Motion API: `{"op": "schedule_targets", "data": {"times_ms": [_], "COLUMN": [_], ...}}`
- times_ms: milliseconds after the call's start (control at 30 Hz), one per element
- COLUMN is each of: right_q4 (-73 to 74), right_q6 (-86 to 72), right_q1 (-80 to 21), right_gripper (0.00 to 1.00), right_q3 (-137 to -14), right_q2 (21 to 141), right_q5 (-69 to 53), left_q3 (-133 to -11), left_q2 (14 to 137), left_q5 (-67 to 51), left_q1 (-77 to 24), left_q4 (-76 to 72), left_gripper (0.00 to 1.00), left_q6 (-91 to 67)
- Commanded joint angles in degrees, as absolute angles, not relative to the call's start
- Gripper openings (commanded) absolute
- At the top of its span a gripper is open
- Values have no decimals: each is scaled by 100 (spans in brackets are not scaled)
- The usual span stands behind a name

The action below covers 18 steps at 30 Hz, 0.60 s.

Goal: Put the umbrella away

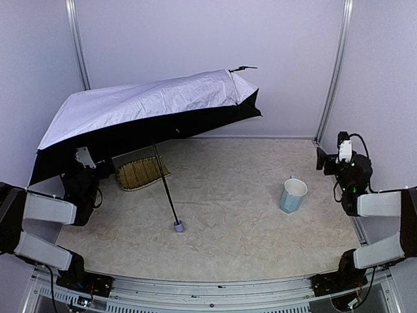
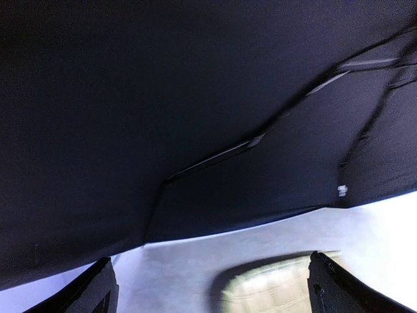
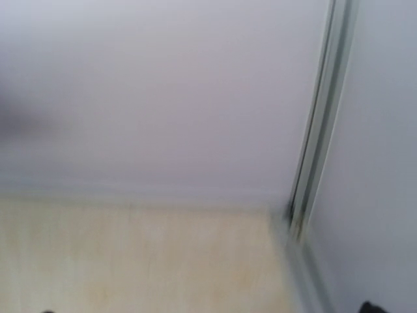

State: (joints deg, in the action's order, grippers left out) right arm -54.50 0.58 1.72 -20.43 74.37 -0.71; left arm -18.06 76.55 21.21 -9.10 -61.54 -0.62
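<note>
Umbrella (image 1: 156, 104) is fully open and tilted at the back left of the counter (image 1: 247, 215). Its small knob handle (image 1: 178, 226) rests on the counter near front centre, and the thin black shaft (image 1: 164, 182) slants up into the canopy. The low rim hangs over your left arm (image 1: 49, 210), and the straw tray (image 1: 140, 171) sits under the canopy, just behind the shaft.

Left jaws are spread and empty, tucked beneath the canopy. The left wrist view is mostly black lining and ribs, and no contact shows. Right jaws are spread and empty too, moving at the far right beyond the blue cup (image 1: 293, 194), on your right arm (image 1: 381, 203), well apart from the umbrella. The right wrist view is blurred and shows only wall and counter.

Step, as I judge it: the approach, with nothing gripped and the canopy not yet collapsed. For the next move you'd likely need one arm steadying the shaft or handle while the other works the canopy shut. Watch the ribs snagging the left arm, and keep clear of the cup.

No brand, label or writing is readable anywhere.
</note>
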Motion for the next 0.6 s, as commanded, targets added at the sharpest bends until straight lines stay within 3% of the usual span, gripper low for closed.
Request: {"op": "schedule_targets", "data": {"times_ms": [0,133,267,367,567], "right_q4": [-3656,-2718,-2159,-1946,-1744], "right_q6": [-27,-287,-701,-993,-1292], "right_q1": [236,230,224,180,-300], "right_gripper": [100,99,95,91,83], "right_q3": [-2791,-3280,-3568,-3689,-3943], "right_q2": [6420,5954,5887,5991,6275], "right_q5": [-53,-958,-1816,-2343,-2872], "left_q3": [-2092,-2267,-1597,-1262,-2044], "left_q2": [6696,6161,5941,6691,8590], "left_q5": [2497,1565,1052,541,-89], "left_q1": [-1864,-2693,-3345,-3692,-3911], "left_q4": [-4771,-3767,-4491,-5770,-6787], "left_gripper": [97,92,91,91,96], "left_q6": [33,-620,-1537,-1815,-2033]}}
